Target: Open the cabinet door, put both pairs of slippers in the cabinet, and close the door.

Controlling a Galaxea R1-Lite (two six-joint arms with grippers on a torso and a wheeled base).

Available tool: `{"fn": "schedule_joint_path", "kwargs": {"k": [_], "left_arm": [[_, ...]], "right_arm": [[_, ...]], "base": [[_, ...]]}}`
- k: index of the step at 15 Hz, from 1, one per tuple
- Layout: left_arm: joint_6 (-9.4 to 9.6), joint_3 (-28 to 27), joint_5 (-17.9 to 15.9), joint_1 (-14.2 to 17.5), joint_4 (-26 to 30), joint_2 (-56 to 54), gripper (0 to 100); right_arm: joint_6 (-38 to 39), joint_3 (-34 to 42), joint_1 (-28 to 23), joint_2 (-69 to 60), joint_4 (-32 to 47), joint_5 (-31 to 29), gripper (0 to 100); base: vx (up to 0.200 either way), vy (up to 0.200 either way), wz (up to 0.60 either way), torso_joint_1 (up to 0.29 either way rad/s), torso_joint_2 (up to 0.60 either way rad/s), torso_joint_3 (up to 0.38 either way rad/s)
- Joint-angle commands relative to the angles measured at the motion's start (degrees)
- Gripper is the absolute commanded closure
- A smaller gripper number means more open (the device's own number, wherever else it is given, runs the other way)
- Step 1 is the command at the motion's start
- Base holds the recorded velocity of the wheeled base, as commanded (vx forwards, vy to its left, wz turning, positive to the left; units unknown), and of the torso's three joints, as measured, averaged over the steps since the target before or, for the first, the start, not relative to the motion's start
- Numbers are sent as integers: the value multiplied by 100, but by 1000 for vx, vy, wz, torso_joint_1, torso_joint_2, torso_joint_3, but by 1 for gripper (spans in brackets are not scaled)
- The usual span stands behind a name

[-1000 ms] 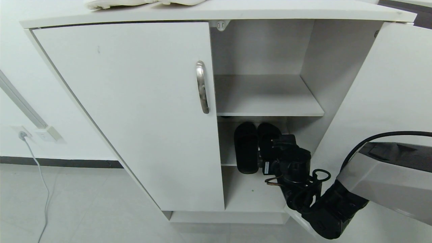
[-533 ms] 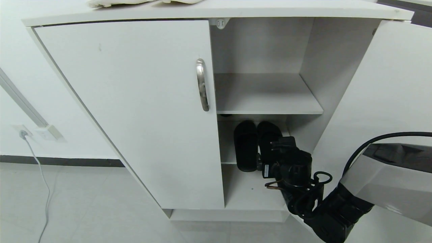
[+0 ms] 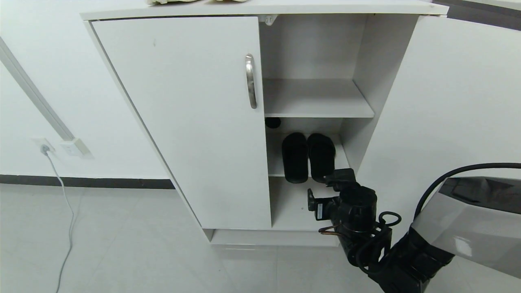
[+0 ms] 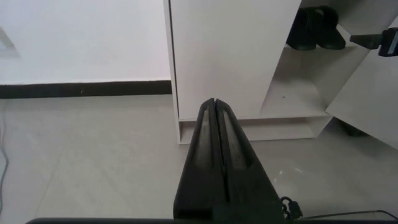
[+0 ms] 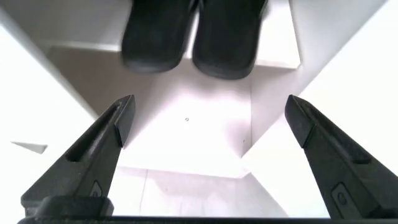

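Two black slippers [image 3: 308, 156] lie side by side on the middle shelf [image 3: 274, 162], just beyond the right gripper [image 3: 325, 187] and a little above it, heels at the shelf's front edge. Right gripper's fingers are spread wide, holding nothing and clear of the slippers. It hangs in front of the bottom compartment, with the open door [image 3: 447, 101] close on its outer side. Left gripper [image 4: 214, 106] is pressed together on nothing, low over the floor, the cabinet [image 4: 230, 56] well ahead of it. Pale pair [image 3: 171, 1] sits on the cabinet top, far above both grippers, not yet stowed by the look of it. Risks, as I judge them: the heels look to overhang the shelf edge slightly, so a rising right gripper could clip them and drag a slipper out. The same overhang might foul the door on closing. Right arm sits near the open door, so an outward swing could knock it. Writing: a small white label [image 3: 319, 210] on the right gripper's body, too small to read. Nothing else legible.
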Motion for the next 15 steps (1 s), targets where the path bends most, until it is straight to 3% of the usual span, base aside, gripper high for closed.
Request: {"fn": "schedule_joint_path", "kwargs": {"k": [1,15], "left_arm": [[-4,0,-2,-2,2,8,100],[-4,0,-55,-2,11,8,100]], "right_arm": [[-1,12,23,0,20,6,0],[-45,64,23,-9,-6,6,0]], "base": [[0,0,0,0,0,0],[0,0,0,0,0,9]]}}
